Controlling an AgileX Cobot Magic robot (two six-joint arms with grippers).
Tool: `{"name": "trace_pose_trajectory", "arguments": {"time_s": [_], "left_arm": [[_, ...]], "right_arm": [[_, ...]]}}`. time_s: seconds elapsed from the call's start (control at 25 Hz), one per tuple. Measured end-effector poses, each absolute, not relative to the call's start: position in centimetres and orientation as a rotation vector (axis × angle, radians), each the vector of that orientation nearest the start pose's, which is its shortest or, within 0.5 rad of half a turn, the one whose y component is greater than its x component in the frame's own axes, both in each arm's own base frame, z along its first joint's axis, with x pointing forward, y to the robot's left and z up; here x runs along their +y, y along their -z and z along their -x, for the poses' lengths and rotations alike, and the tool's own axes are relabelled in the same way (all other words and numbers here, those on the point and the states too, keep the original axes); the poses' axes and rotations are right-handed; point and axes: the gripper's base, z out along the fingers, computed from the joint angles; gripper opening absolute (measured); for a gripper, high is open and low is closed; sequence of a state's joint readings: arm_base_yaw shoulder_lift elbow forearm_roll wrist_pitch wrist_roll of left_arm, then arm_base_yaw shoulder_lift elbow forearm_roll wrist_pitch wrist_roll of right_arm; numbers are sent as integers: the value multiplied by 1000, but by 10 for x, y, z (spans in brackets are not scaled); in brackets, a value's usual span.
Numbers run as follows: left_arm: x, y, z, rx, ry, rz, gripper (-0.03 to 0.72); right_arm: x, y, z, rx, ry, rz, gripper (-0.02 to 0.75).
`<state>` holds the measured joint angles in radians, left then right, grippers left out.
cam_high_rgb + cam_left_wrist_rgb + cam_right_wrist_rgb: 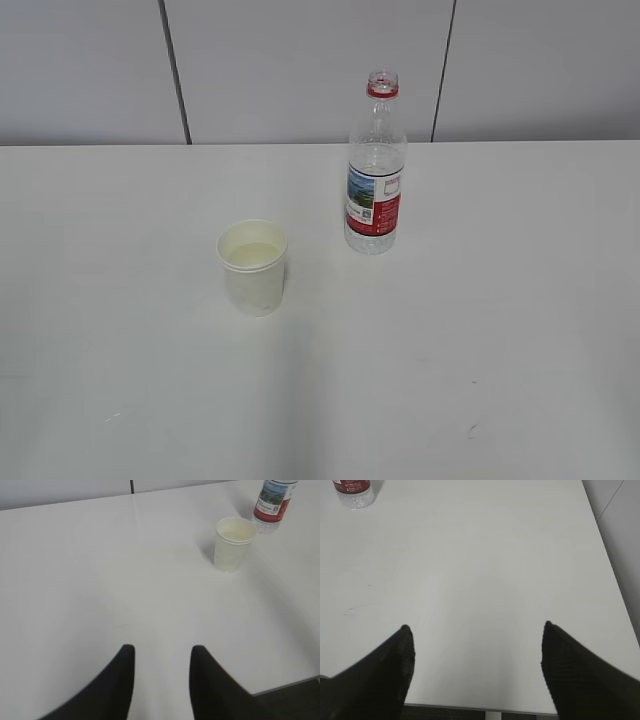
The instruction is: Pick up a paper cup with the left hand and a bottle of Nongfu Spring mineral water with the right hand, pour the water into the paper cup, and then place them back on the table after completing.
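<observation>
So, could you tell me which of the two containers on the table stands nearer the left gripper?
The paper cup: in the left wrist view it stands in front of the water bottle, which is further from the left gripper.

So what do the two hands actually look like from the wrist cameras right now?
Only the fingers show. The left hand has two plain black, matte fingers that taper to rounded tips. The right hand has two similar black tapered fingers with a faintly textured surface. No cables, labels or markings are visible, and neither arm appears in the exterior view.
</observation>
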<state>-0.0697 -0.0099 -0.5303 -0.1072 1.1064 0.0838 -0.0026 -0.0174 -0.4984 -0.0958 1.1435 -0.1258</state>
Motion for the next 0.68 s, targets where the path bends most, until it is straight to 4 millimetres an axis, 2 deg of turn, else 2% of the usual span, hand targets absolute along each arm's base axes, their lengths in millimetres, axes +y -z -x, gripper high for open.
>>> {"name": "trace_pose_trajectory", "arguments": {"time_s": [0.68], "left_arm": [[-8,-282,13,2040,119,-167,238]], "right_arm": [[-8,-270,11,2110,192,120,586]]}}
